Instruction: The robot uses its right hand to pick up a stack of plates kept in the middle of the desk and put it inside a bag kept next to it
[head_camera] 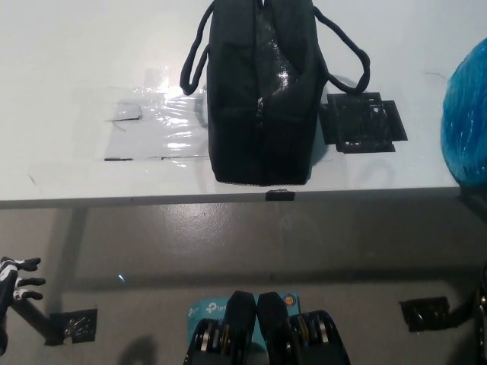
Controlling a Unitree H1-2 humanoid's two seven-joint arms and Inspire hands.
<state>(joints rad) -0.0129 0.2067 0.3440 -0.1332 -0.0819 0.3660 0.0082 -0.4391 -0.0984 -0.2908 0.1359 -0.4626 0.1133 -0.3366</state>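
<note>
Head view. The stack of plates (467, 125), wrapped in blue film, sits at the right picture edge, above the desk (76, 46) and well apart from the black bag (262, 91). The right hand is out of sight, so you cannot tell how it grips the stack. Expect trouble at the bag mouth: it looks narrow, the sides stand close together, and you cannot see inside, so its contents cannot be told. A wide stack may catch on a handle (346, 57), push the bag over, or slip in its film. The black square marker (364, 122) beside the bag lies bare. The left hand (17, 280) rests low at the lower left, fingers spread, holding nothing.
</note>
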